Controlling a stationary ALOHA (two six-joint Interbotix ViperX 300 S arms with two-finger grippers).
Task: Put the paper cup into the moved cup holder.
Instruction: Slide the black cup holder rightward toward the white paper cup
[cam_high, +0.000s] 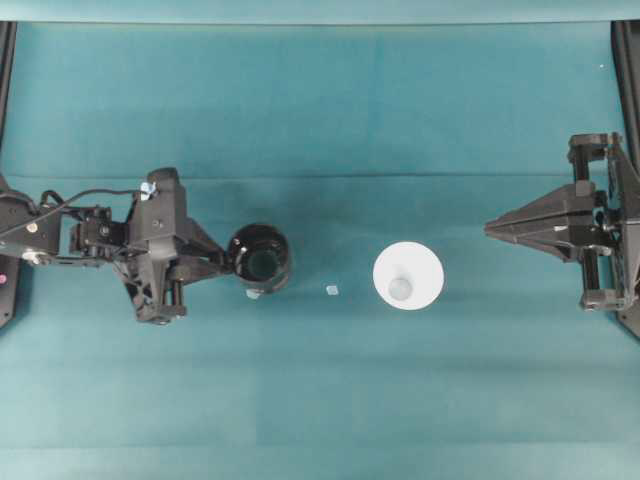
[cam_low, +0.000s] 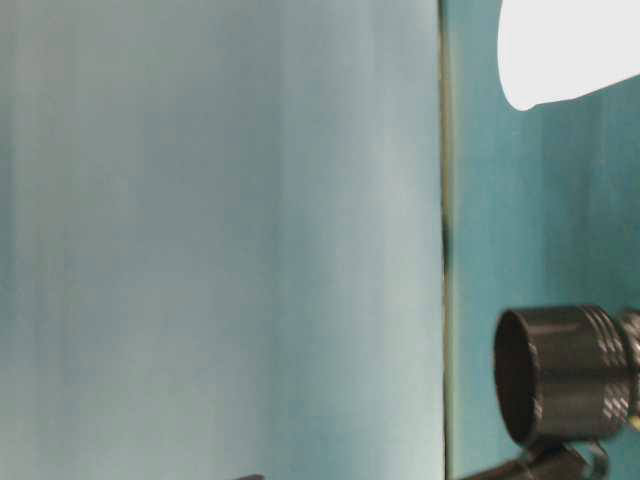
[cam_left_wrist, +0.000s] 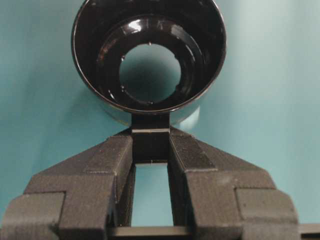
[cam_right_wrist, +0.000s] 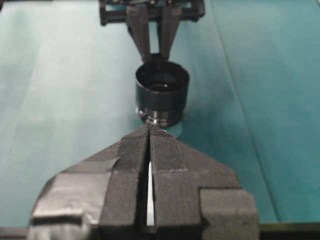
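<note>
Left hand (cam_left_wrist: 150, 145): tilted halfway down, low over tabletop (cam_high: 320, 400), fingers pinching cup holder (cam_high: 260, 258) handle. Right hand (cam_high: 492, 229): level, pressed together, empty. Paper cup (cam_high: 408, 277): upright between both hands, beyond cup holder.

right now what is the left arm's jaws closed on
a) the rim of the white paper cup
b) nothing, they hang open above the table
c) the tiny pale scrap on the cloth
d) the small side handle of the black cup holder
d: in the left wrist view the left gripper pinches the small handle of the black cup holder, while the paper cup stands apart, untouched.
</note>
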